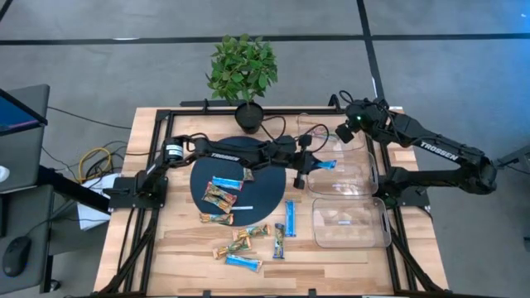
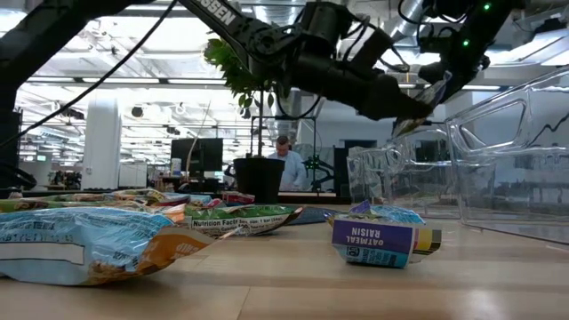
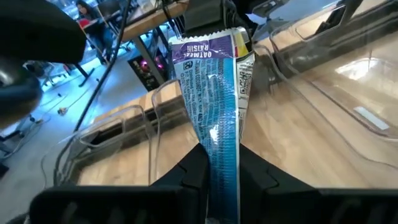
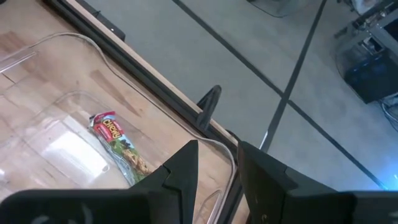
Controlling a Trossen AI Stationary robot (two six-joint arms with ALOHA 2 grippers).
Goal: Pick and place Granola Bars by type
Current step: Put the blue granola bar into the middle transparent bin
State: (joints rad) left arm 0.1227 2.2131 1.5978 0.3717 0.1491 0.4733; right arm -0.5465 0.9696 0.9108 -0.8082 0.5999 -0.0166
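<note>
Clamped on a blue bar [image 3: 214,124] over the middle clear bin: left gripper [image 1: 317,164]. Parted, empty above the far bin: right gripper [image 4: 217,163]. Early yet; most bars left on dark plate [image 1: 267,192] and table [image 1: 186,240].

Bright blue wrapper with a purple end band and white lettering on the bar [image 3: 214,112] in dark fingers [image 3: 186,177]; green-and-red wrapper on the bar [image 4: 118,146] in the clear bin [image 4: 43,130]; black round mat [image 1: 269,194]; pale wood table [image 1: 182,248]; green leafy plant [image 1: 242,68]
</note>
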